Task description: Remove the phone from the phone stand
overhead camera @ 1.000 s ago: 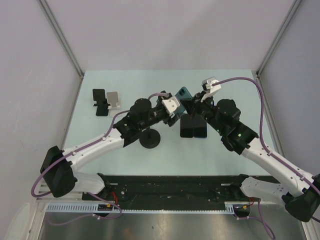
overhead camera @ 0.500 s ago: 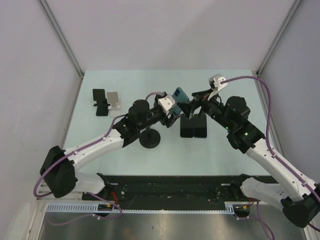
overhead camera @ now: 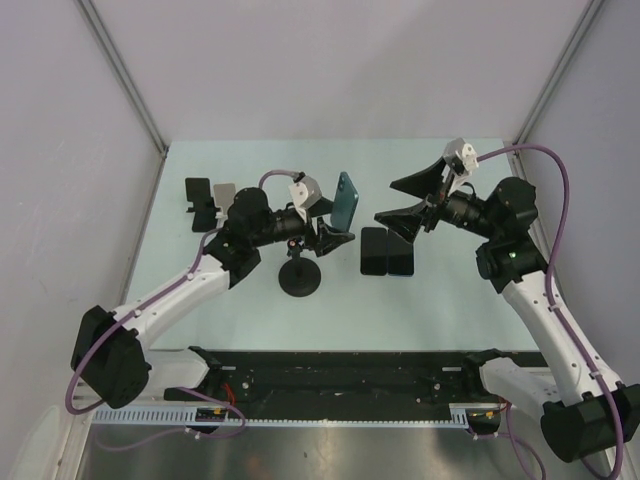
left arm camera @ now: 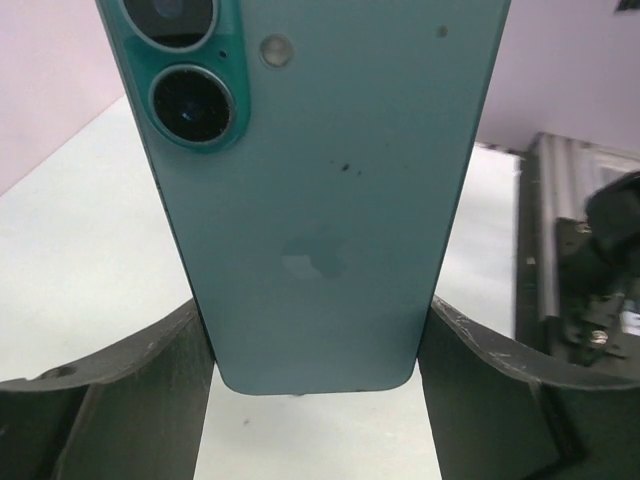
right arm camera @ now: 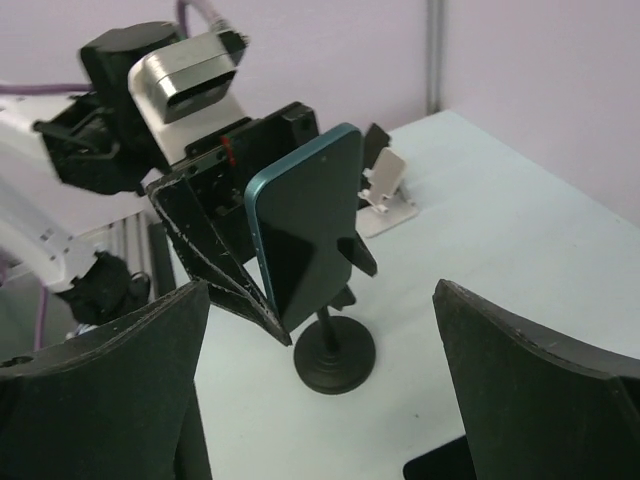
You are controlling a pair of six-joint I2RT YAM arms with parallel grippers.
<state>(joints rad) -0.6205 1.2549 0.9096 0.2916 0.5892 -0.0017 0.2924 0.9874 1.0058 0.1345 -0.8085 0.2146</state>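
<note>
Step in hand: hand-over stage of the removal. The left gripper is clamped across the width of the teal smartphone, glass-backed with twin camera lenses, and holds it upright in the air on its short edge, screen towards the right arm. The black phone stand, a round base with a thin stem, sits on the pale green desk nearer the arm bases. From above, the teal smartphone reads as apart from it; in the right wrist view the stem top lies just under the phone's lower edge, so contact cannot be ruled out there. The right gripper hangs opposite with its jaws spread wide, holding nothing. Judgement: the phone looks freed, and the right gripper has yet to take hold of it. The next move calls for closing the right gripper on the phone before the left jaws part. It must avoid the two dark phones lying flat just beyond. The right arm must take the phone.
</note>
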